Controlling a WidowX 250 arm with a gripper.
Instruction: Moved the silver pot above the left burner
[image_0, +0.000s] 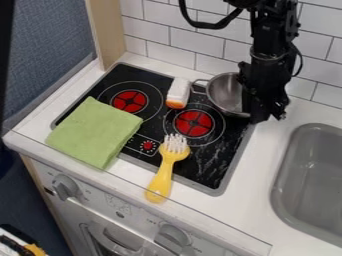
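The black gripper (262, 112) hangs at the upper right, over the back right corner of the black stovetop. Right against it is the silver pot (224, 91), upright at the stove's back edge, its handle pointing left. The arm covers the pot's right side, so whether the gripper holds the rim is hidden. At the back left, the left burner (129, 101) shows red, with no pot on it.
A white and orange object (178, 93) lies between the left burner and the pot. A green cloth (95, 132) covers the stove's front left. The yellow brush (164, 172) lies across the front edge. On the right is a grey sink (284, 165).
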